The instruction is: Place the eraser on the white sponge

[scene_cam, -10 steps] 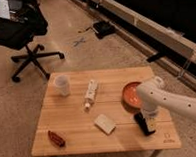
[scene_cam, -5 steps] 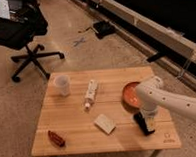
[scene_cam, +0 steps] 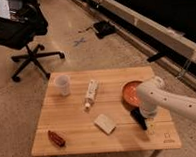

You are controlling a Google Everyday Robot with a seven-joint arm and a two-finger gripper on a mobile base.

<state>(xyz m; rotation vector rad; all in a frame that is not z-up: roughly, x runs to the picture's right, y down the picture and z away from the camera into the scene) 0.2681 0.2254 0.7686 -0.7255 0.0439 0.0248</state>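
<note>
Camera view shows me the eraser [scene_cam: 138, 117] at the right side of the table [scene_cam: 80, 139], right of the sponge [scene_cam: 105, 123] and apart from it, just in front of the plate [scene_cam: 128, 93]. Its long axis runs diagonally, far end pointing left, near end pointing right. My gripper [scene_cam: 148, 125] is down at that near end; whether it is clamped on the eraser, I cannot tell.
</note>
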